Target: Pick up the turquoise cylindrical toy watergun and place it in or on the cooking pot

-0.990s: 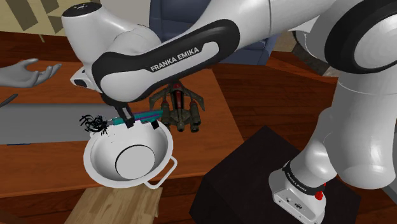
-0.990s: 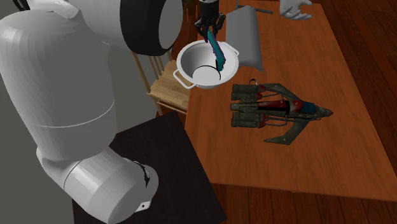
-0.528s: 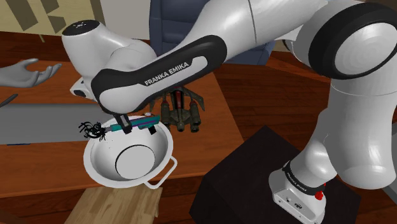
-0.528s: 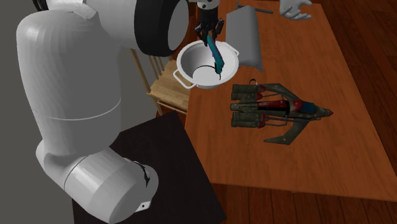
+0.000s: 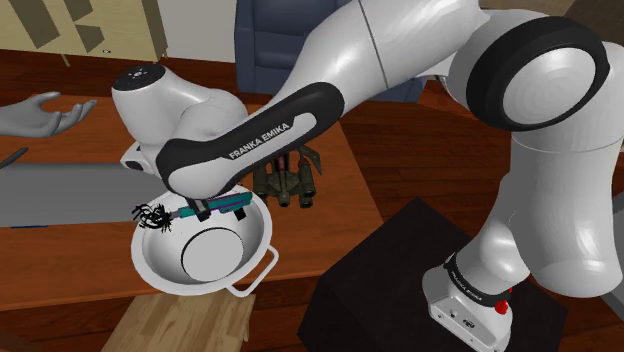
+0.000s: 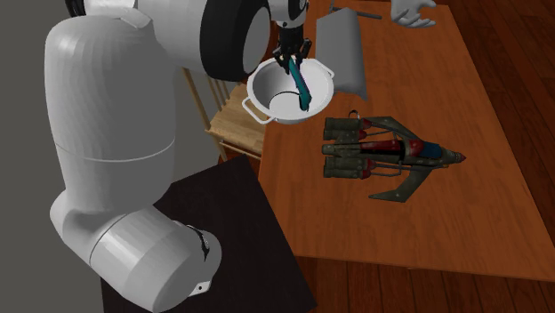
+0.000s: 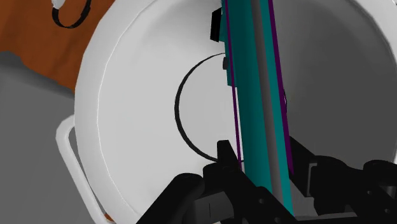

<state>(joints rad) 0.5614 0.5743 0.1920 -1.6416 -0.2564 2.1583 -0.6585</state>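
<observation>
The turquoise toy watergun (image 5: pixel 226 203) is a slim tube with purple edging. My gripper (image 5: pixel 200 209) is shut on it near one end and holds it slanting just inside the mouth of the white cooking pot (image 5: pixel 160 262). In the second exterior view the watergun (image 6: pixel 301 86) slants down into the pot (image 6: pixel 265 82) below the gripper (image 6: pixel 293 56). In the wrist view the black fingers (image 7: pixel 224 156) clasp the watergun (image 7: pixel 256 95), and the pot's pale wall (image 7: pixel 127 108) lies behind it. I cannot tell whether the toy touches the pot.
A brown crossbow-like toy (image 6: pixel 387 153) lies on the wooden table (image 6: pixel 427 80) beside the pot. A grey mat (image 5: pixel 60 195) and a grey hand model (image 5: pixel 40 115) sit further along. A black tangled shape shows at the watergun's end. A wooden chair (image 6: pixel 229 114) stands beside the table.
The arm has come lower, carrying the watergun down from above the rim into the pot's mouth. The grip stays the same and the pot has not moved.
</observation>
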